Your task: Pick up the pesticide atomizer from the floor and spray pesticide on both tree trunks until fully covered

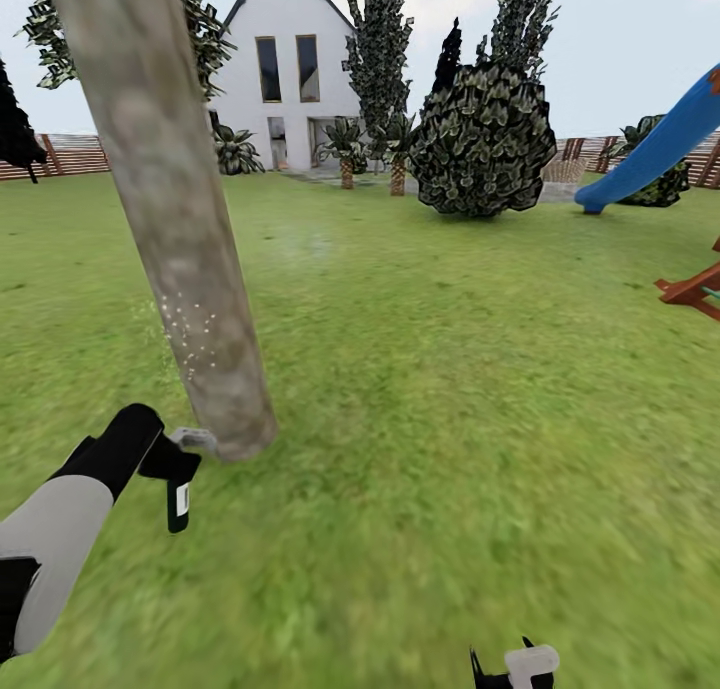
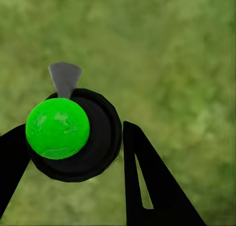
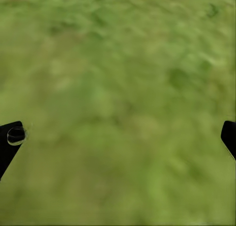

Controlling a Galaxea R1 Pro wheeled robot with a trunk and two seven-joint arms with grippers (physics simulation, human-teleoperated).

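Observation:
A thick, leaning tree trunk (image 1: 175, 219) of blotchy grey-beige bark rises from the grass floor (image 1: 450, 419) at the left. Fine whitish specks of pesticide (image 1: 190, 334) dot its lower part. My left gripper (image 1: 168, 461) is shut on the black pesticide atomizer (image 1: 180, 497). The bottle's grey head almost touches the trunk's base. In the left wrist view the atomizer (image 2: 98, 142) sits between the black fingers (image 2: 147, 182), with a green ball on it and its grey nozzle pointing away. My right gripper (image 1: 515, 666) hangs open over grass, as does the right gripper (image 3: 120, 137) in its wrist view.
A big round dark bush (image 1: 482, 139) and tall leafy trees (image 1: 380, 49) stand ahead before a white house (image 1: 285, 69). A blue slide (image 1: 660, 144) and red-brown wooden frame (image 1: 695, 289) are at the right. A slatted fence (image 1: 70, 154) rings the lawn.

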